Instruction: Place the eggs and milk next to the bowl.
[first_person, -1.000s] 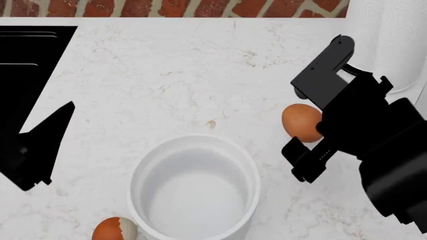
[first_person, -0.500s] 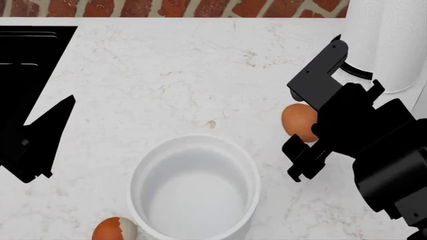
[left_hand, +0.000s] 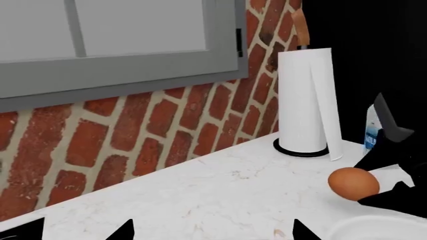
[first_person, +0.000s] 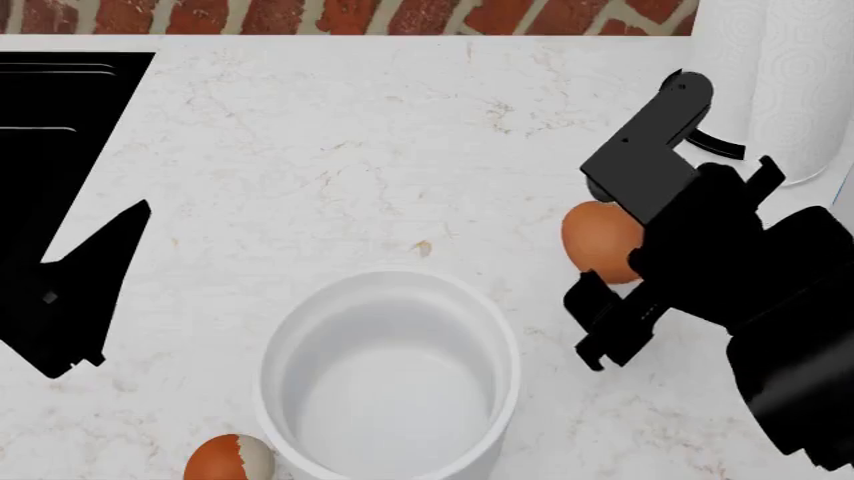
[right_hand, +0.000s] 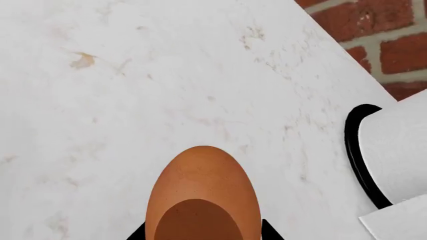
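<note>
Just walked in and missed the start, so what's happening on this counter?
The right gripper is around the plain brown egg, which sits to the right of the white bowl on the marble counter. The second egg, with a white patch, already lies beside the bowl. The left gripper hangs idle, holding nothing.

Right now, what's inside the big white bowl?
Nothing shows inside the bowl: the head view sees only bare white walls and bottom, though its near edge is cut off. The speckled egg lies outside it, and the plain egg sits between the right gripper jaws.
</note>
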